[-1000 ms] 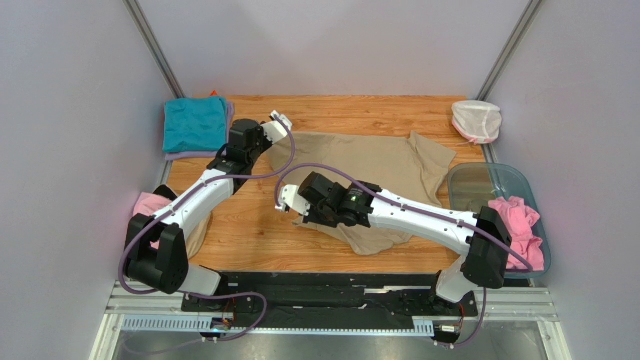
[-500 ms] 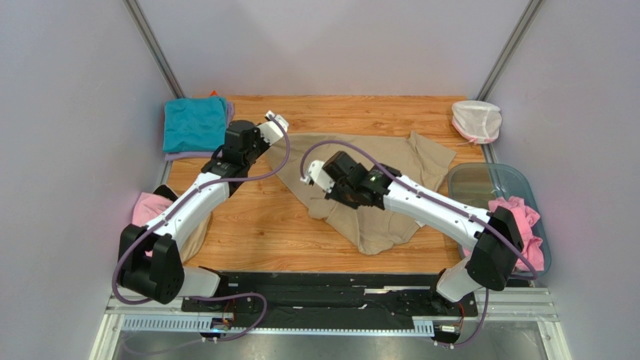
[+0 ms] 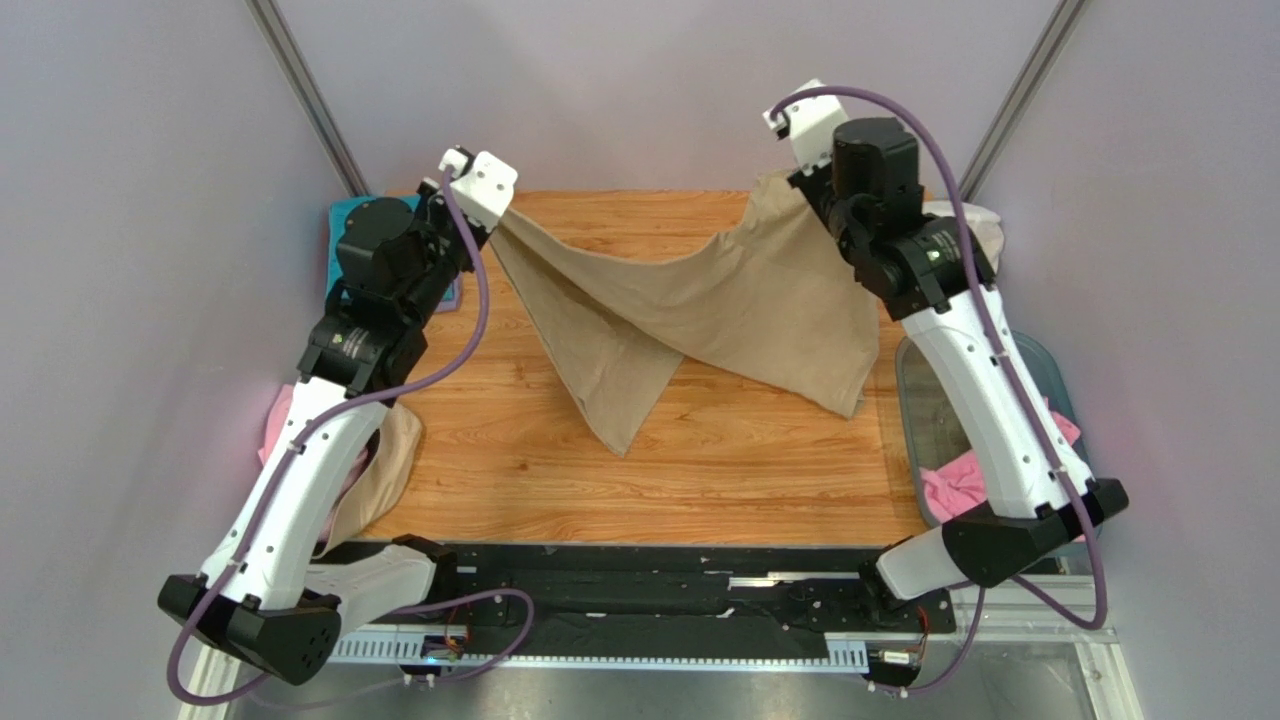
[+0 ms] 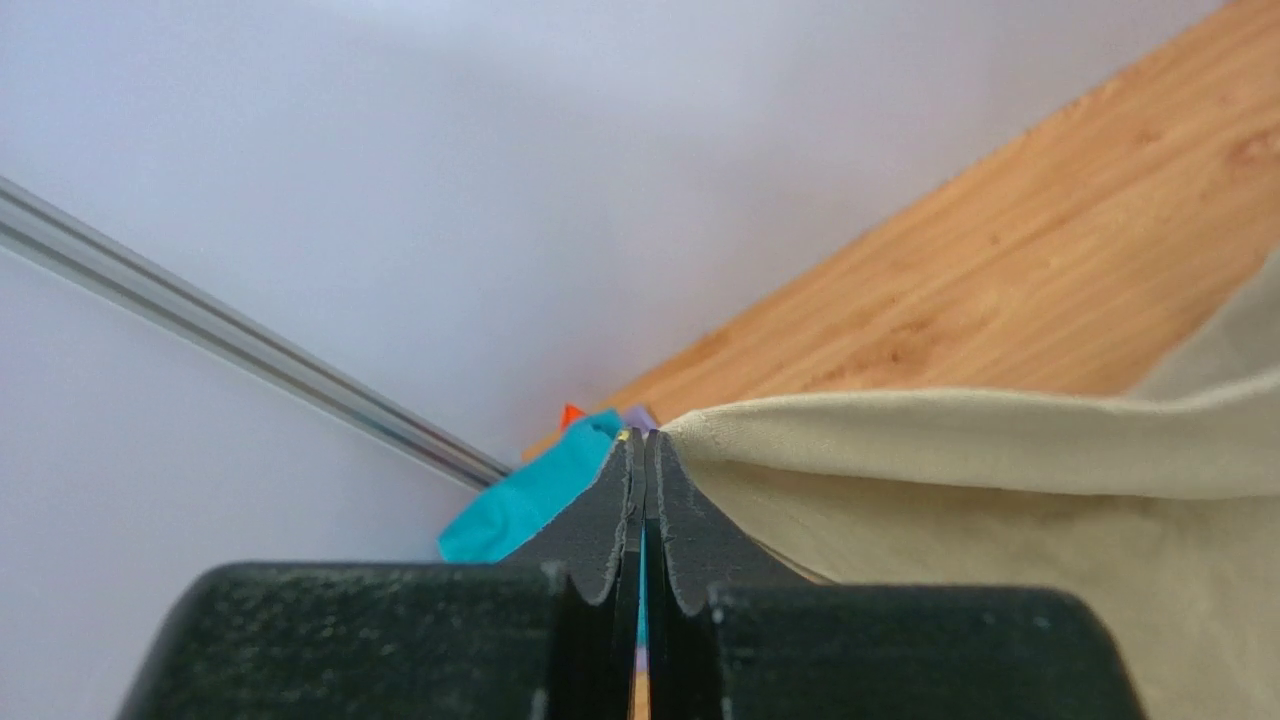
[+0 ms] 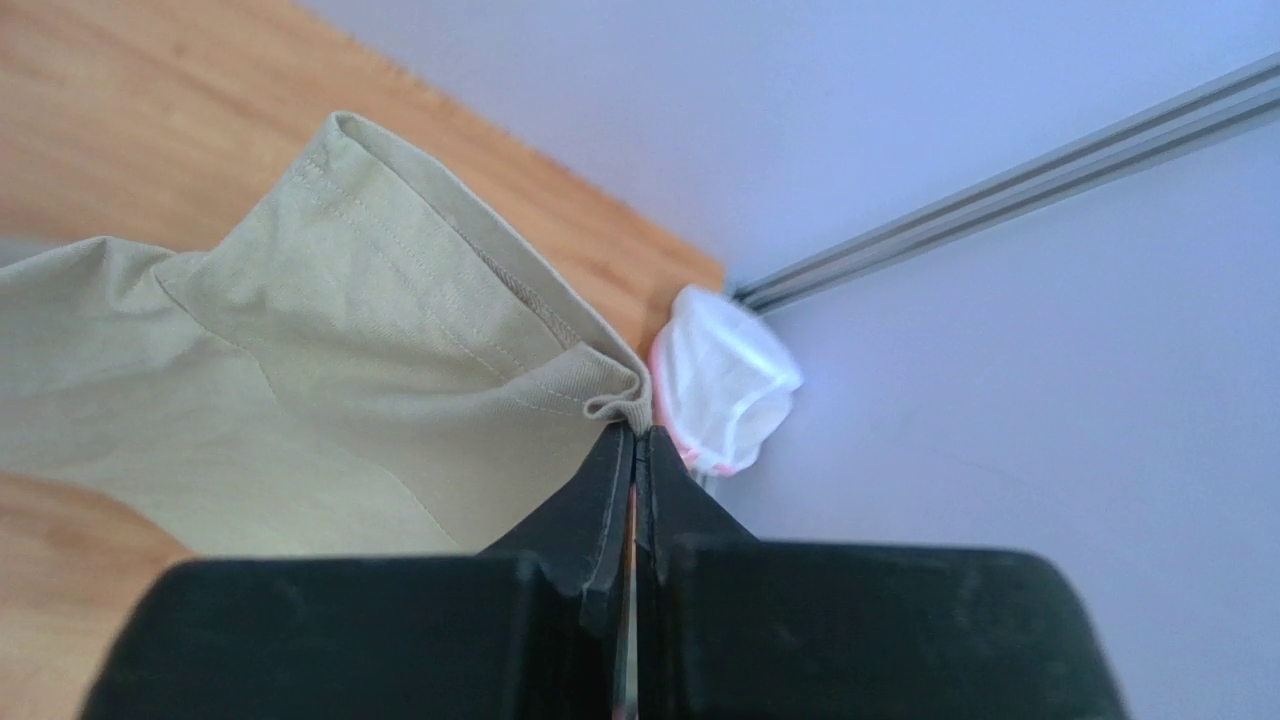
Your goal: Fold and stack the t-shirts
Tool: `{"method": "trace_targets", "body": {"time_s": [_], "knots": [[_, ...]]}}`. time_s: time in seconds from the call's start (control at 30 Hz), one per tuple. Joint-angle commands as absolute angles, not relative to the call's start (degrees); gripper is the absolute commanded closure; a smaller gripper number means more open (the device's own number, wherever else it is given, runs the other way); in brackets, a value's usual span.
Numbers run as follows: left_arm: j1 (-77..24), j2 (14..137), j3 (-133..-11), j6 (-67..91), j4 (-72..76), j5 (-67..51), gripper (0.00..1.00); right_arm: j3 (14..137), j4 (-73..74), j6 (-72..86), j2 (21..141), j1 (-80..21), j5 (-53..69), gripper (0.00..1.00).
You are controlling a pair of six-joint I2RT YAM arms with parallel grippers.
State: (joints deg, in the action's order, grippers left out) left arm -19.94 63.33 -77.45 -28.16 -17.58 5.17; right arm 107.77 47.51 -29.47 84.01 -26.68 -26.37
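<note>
Tan-beige cotton, the large t-shirt point(image 3: 706, 308) hangs stretched between the two arms above the far half of the wooden bench point(image 3: 751, 465); the left jaws are pressed tight together on its upper left edge, near the far-left corner; the right jaws are likewise pinched on a hemmed edge at the far right; between them the cloth sags, and a folded point droops toward the middle of the bench; whether that tip touches the wood I cannot tell. A teal t-shirt point(image 4: 526, 495) lies in the far-left corner beyond the left jaws; a white net pouch point(image 5: 729, 375) sits in the far-right corner; a pink t-shirt point(image 3: 954, 483) lies in the clear tub point(image 3: 924, 413) at the right, partly hidden by the right arm point(image 3: 984, 390).
</note>
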Motion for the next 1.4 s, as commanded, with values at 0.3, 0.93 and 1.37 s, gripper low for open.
{"method": "trace_targets", "body": {"time_s": [0.3,0.93,1.37], "knots": [[-20.21,63.64,-93.69,-29.8,-20.48,12.39,1.0,116.01,32.98,-46.58,76.29,-22.76,-29.53,1.0],[-20.21,43.61,-86.75,-32.51,-25.66,12.56,1.0,130.08,39.73,-53.34,63.82,-23.47,-31.99,1.0],[-20.13,46.05,-86.58,-37.09,-19.44,16.78,1.0,123.24,32.45,-58.09,62.75,-23.47,-33.05,1.0]]}}
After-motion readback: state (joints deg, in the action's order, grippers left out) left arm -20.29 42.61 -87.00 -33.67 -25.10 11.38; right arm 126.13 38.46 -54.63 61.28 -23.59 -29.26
